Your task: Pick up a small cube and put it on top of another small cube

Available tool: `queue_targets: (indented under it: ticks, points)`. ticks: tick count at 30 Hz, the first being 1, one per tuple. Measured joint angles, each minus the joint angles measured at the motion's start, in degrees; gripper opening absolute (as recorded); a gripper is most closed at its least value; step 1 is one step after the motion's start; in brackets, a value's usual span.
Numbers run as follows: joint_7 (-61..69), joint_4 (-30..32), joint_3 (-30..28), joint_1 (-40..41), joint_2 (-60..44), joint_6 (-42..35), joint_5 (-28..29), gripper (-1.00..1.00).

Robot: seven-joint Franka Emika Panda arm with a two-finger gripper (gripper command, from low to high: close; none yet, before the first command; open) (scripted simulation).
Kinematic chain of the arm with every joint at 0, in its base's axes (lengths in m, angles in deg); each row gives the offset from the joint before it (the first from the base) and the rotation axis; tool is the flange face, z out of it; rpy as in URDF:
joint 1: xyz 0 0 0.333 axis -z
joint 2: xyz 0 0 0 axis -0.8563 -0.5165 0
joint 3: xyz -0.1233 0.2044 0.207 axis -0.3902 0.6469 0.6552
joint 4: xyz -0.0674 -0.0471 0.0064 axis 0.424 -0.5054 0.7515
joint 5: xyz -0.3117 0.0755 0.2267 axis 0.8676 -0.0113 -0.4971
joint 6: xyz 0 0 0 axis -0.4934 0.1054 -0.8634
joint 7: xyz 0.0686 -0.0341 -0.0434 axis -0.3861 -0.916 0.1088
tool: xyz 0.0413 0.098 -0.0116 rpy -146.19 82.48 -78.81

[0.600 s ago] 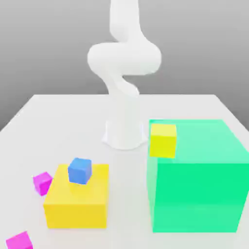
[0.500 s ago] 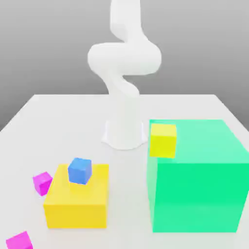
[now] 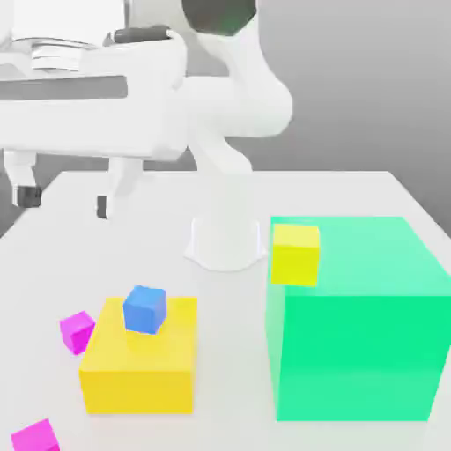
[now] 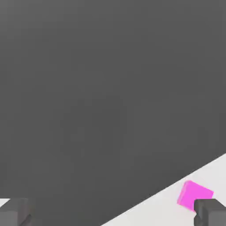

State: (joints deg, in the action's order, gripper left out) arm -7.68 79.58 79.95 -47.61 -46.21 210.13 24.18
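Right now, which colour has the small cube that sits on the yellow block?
Blue. The small cube on the yellow block shows best in the exterior view.

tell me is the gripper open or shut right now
Open. In the exterior view the gripper hangs above the table, its two fingertips wide apart with nothing between them.

Light was bright, even and diffuse; shadows were faint, edges slightly soft, with no glare or distortion.
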Motion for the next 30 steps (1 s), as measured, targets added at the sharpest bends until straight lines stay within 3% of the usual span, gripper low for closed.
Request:
queue_targets:
  ticks: [12, 16, 17, 24, 30]
  points:
    - [-6.93, -2.59, -2.91, 5.32, -25.11, 6.02, -5.08, 0.0]
    - [-6.63, -4.23, -1.97, 6.75, -33.43, 11.13, -6.9, 0.0]
    - [-6.42, -4.65, -1.63, 7.04, -35.31, 12.54, -7.24, -1.0]
    - [-6.37, -4.74, -1.57, 7.11, -35.69, 12.84, -7.34, -1.0]
    - [-8.14, -0.59, -3.12, 5.55, -24.73, 6.06, -5.64, -1.0]
